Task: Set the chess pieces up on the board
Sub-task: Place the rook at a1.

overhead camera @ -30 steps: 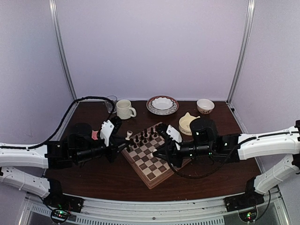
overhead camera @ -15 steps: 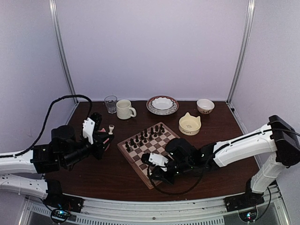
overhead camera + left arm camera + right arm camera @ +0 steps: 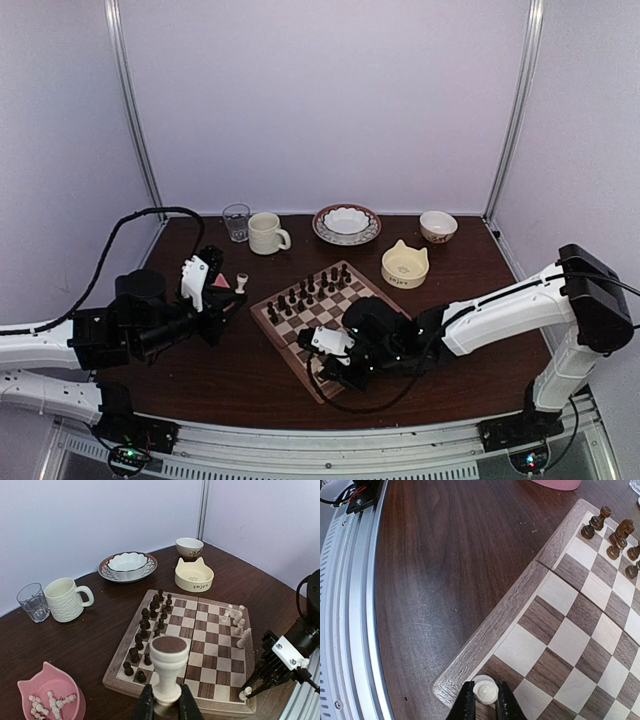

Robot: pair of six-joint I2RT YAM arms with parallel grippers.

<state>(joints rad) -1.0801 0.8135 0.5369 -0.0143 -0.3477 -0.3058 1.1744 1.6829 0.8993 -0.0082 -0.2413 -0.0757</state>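
Trouble is brewing at the near corner of the board (image 3: 300, 325), where your right gripper (image 3: 485, 702) is pinching a cream chess piece (image 3: 485, 691) tightly over the corner square, right beside the brown rim. Whether the piece is touching the wood is not showing. If you are releasing it tilted or half on the rim, you are risking a topple onto the dark tabletop (image 3: 435, 580) toward the metal rail (image 3: 350, 605).

Your left gripper (image 3: 166, 705) is clamping a second cream piece (image 3: 169, 665) off the board's left side, near the pink cat-shaped bowl (image 3: 47, 695) that is holding more cream pieces. A flat brown disc is facing up on the held piece, so it may be riding upside down and standing badly when set.

Dark pieces (image 3: 150, 630) are crowding the board edge nearest that arm, so a low crossing is inviting a knock. A few cream pieces (image 3: 239, 622) are standing along the opposite edge.

Bare squares are lying open mid-board, and the mug (image 3: 65, 600), glass (image 3: 32, 601) and bowls are sitting well apart at the back.
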